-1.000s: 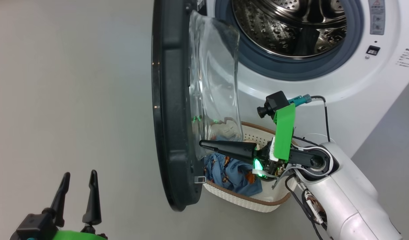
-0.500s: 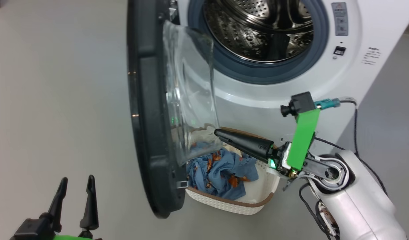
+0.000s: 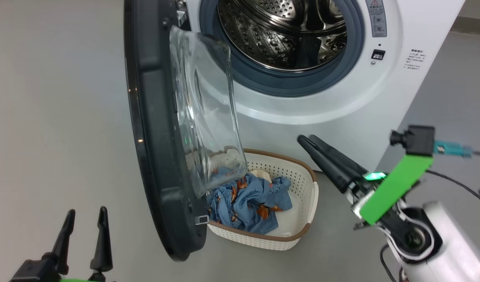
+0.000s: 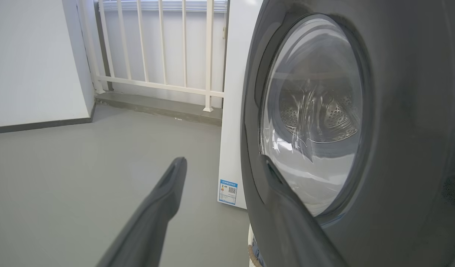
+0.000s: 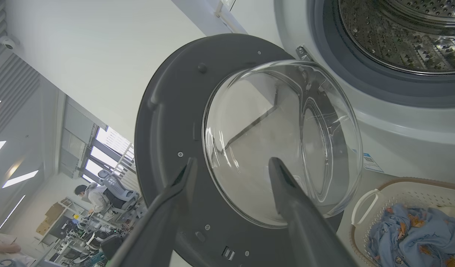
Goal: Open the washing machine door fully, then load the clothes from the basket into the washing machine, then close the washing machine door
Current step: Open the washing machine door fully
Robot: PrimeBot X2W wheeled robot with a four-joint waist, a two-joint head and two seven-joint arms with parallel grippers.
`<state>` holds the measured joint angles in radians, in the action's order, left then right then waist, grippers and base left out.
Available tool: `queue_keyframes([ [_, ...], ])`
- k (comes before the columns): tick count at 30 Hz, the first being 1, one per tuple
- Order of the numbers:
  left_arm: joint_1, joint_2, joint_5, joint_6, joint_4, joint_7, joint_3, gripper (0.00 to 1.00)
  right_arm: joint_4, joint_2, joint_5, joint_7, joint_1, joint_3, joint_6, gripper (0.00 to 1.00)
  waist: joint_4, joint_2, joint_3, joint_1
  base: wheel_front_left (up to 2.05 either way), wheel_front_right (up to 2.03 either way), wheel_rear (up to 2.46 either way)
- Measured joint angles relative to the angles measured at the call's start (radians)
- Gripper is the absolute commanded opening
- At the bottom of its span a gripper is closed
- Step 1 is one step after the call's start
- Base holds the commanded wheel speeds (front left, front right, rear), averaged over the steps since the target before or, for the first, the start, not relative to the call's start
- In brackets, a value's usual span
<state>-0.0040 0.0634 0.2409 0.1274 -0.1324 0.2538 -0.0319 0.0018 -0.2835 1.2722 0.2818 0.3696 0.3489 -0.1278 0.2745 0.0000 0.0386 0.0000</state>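
While the right hand (image 3: 306,138) hangs spread, the clothes (image 3: 248,199) lie apart to its left.

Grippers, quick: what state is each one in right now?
Left gripper: open, holding nothing.
Right gripper: open, holding nothing.

the glossy black washing machine door (image 3: 154,137) stands swung wide open at 9 o'clock of the white washing machine (image 3: 381,98), steel drum exposed. at 6 o'clock, on the floor, the cream basket (image 3: 302,188) holds crumpled light-blue clothes (image 3: 248,203).
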Motion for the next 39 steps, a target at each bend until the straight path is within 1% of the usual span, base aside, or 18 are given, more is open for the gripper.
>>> queue_keyframes([
  [1,0.000,0.000,0.000,0.000,0.000,0.000,0.000,1.00,0.000,0.000,0.000,0.000,0.000,0.000,0.000,1.00,0.000,0.0000,0.000,0.0000,0.00,0.00,0.00],
  [2,0.000,0.000,0.000,0.000,0.001,0.000,0.000,1.00,-0.010,-0.010,-0.017,-0.030,-0.015,0.007,0.000,1.00,-0.001,0.0000,-0.001,0.0000,0.00,0.00,0.00],
  [6,0.002,0.000,0.000,0.000,0.005,0.000,-0.002,1.00,-0.050,-0.044,-0.087,-0.177,-0.067,0.048,0.000,1.00,-0.006,0.0000,-0.006,0.0000,0.00,0.00,0.00],
  [9,0.008,-0.001,0.000,0.000,0.008,0.000,-0.004,1.00,-0.054,-0.072,-0.140,-0.291,-0.103,0.069,0.000,1.00,-0.010,0.0000,-0.007,0.0000,0.00,0.00,0.00],
  [13,0.021,-0.002,0.000,0.000,0.012,0.000,-0.007,1.00,-0.027,-0.105,-0.227,-0.446,-0.134,0.091,0.000,1.00,-0.015,0.0000,-0.007,0.0000,0.00,0.00,0.00],
  [16,0.021,-0.003,0.000,0.000,0.016,0.000,-0.011,1.00,0.015,-0.123,-0.285,-0.506,-0.151,0.093,0.000,1.00,-0.021,0.0000,-0.009,0.0000,0.00,0.00,0.00],
  [18,0.022,-0.005,0.000,0.000,0.017,0.000,-0.012,1.00,0.033,-0.121,-0.308,-0.523,-0.163,0.093,0.000,1.00,-0.024,0.0000,-0.013,0.0000,0.00,0.00,0.00],
  [22,0.026,-0.006,0.000,0.000,0.018,0.000,-0.016,1.00,0.066,-0.109,-0.406,-0.531,-0.183,0.085,0.000,1.00,-0.029,0.0000,-0.024,0.0000,0.00,0.00,0.00],
  [28,0.044,-0.008,0.000,0.000,0.021,0.000,-0.017,1.00,0.106,-0.045,-0.562,-0.532,-0.230,0.018,0.000,1.00,-0.030,0.0000,-0.038,0.0000,0.00,0.00,0.00],
  [32,0.044,-0.008,0.000,0.000,0.023,0.000,-0.017,1.00,0.134,-0.014,-0.675,-0.532,-0.251,-0.059,0.000,1.00,-0.028,0.0000,-0.038,0.0000,0.00,0.00,0.00],
  [34,0.043,-0.008,0.000,0.000,0.024,0.000,-0.016,1.00,0.147,-0.002,-0.704,-0.532,-0.251,-0.081,0.000,1.00,-0.027,0.0000,-0.037,0.0000,0.00,0.00,0.00],
  [39,0.043,-0.008,0.000,0.000,0.024,0.000,-0.011,1.00,0.170,0.007,-0.737,-0.532,-0.252,-0.079,0.000,1.00,-0.024,0.0000,-0.035,0.0000,0.00,0.00,0.00],
])
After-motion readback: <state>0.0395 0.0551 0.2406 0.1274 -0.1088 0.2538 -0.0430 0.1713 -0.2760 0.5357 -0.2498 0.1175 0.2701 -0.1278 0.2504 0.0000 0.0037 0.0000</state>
